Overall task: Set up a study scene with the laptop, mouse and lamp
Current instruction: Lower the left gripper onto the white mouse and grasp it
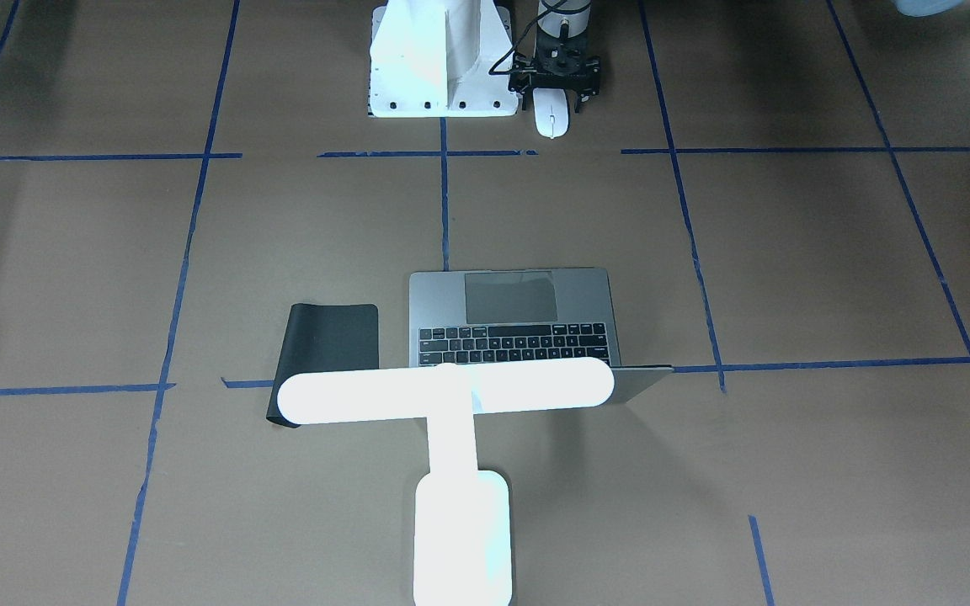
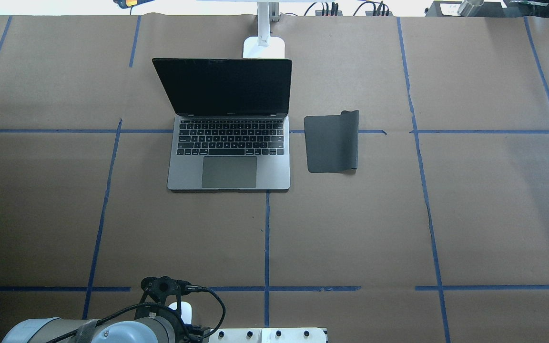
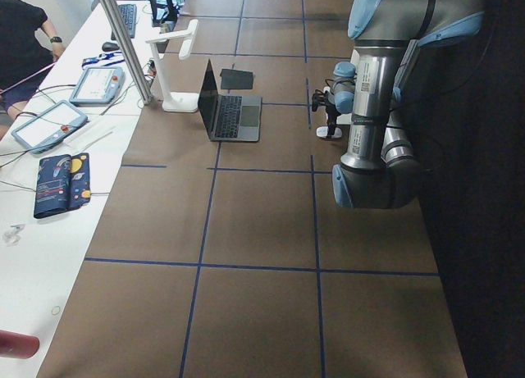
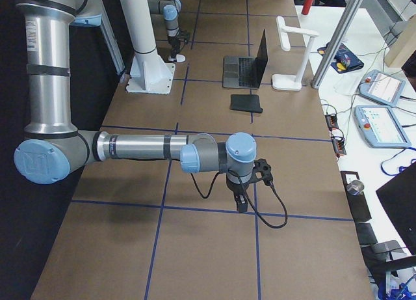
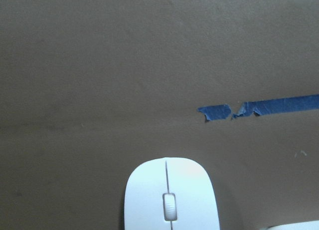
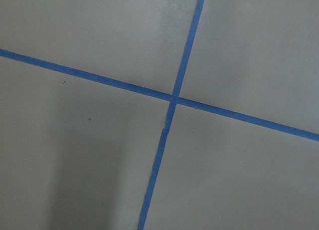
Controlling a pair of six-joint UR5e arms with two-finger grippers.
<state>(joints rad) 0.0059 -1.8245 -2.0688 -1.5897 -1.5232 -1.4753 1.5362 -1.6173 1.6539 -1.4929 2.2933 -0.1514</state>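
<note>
**Q:** What does the figure show as already arranged?

**A:** The laptop [image 2: 229, 162] stands open mid-table, keyboard toward the robot. The lamp [image 1: 447, 402] stands unlit just behind the screen, on the far side from the robot. A black mouse pad [image 2: 331, 140] lies just beside the laptop, on the robot's right, with nothing on it. Judged from this layout, laptop and lamp look placed.

**Q:** And what remains?

**A:** The mouse [image 1: 552, 116]. It appears to rest on the table [image 2: 350, 228] close to the robot's base, beside the white pedestal [image 1: 439, 59] and well apart from the pad. Moving it there is probably the last step.

**Q:** What are the arms doing?

**A:** The left gripper [image 1: 554, 97] sits over the mouse's rear end; its fingers have not closed on it, and its wrist view shows only the mouse's front. The right gripper [image 4: 242, 205] hangs above bare tape lines, away from every task object; it is open and empty.
</note>
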